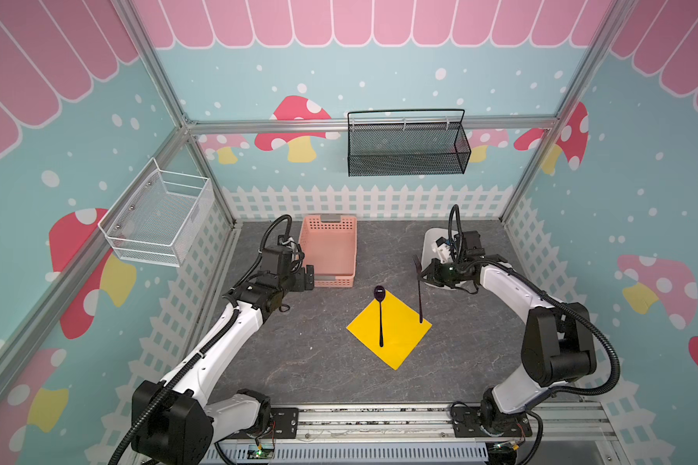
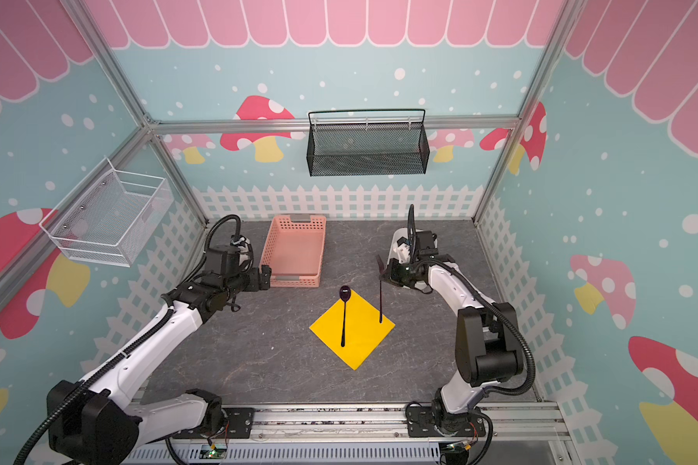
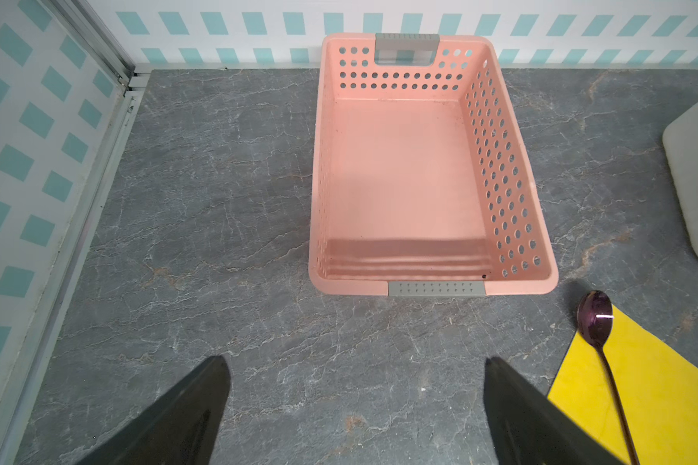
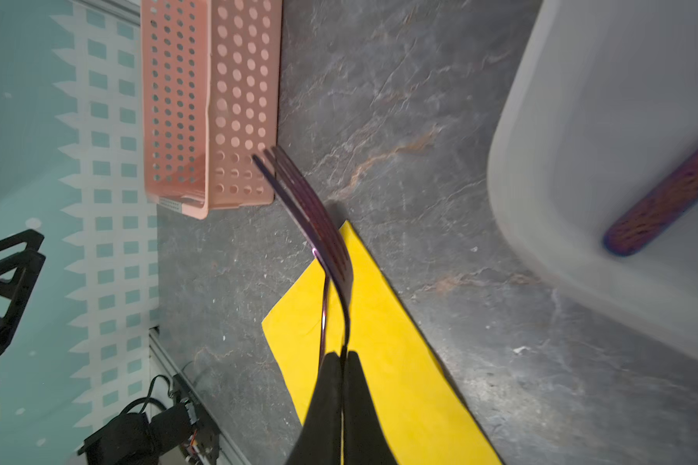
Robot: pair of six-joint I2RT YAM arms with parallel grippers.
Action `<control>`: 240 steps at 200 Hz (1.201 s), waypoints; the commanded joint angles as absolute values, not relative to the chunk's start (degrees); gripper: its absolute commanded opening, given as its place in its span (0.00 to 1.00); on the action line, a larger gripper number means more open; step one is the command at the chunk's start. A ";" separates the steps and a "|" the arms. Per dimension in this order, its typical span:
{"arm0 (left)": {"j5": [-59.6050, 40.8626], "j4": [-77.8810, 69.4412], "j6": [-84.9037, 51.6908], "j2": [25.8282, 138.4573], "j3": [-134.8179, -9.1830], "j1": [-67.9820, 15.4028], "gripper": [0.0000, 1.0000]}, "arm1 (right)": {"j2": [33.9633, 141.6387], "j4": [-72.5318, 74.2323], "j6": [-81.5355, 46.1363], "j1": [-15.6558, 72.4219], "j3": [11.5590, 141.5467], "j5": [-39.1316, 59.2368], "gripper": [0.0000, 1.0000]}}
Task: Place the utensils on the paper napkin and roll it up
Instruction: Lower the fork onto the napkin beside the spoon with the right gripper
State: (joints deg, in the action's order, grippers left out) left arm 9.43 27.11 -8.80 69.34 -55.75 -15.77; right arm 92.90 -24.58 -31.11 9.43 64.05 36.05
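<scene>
Since the fork [image 1: 420,302] is thin, stiff, slick metal, the right gripper [image 4: 342,356], clamped shut on it high on the handle just below the tines, gives only a narrow pinch, and I judge the long handle could swivel in it. That handle hangs down toward the right corner of the paper napkin [image 1: 399,342]. The napkin looks light and flimsy, likely to slide or crease unless 1 corner is pinned. Rolling is best started from a corner or an edge. The spoon [image 1: 381,318] lies on the napkin's left half, its bowl past the far corner. The left gripper [image 3: 355,362] hangs wide open and empty beside the pink basket [image 1: 331,249]. Of the 3rd utensil, the knife [image 4: 661,201], only a blurred part shows inside the white bin [image 4: 581,161] at far right. Whether the fork's tip touches the paper cannot be told.
</scene>
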 commanded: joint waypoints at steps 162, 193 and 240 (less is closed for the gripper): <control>7.02 26.28 -9.32 70.22 -55.98 -15.73 1.00 | 99.48 5.04 -50.83 21.09 47.12 37.39 0.00; 7.29 26.28 -9.33 70.28 -55.94 -15.78 1.00 | 100.49 5.27 -52.24 21.09 47.62 36.24 0.00; 7.11 26.28 -9.27 70.71 -56.14 -15.73 1.00 | 102.80 6.14 -54.31 21.18 49.38 36.83 0.00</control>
State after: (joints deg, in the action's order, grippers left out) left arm 7.44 26.72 -9.02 70.22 -55.75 -15.79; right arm 101.30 4.38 -52.07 20.75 47.75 36.88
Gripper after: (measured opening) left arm 0.996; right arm 0.048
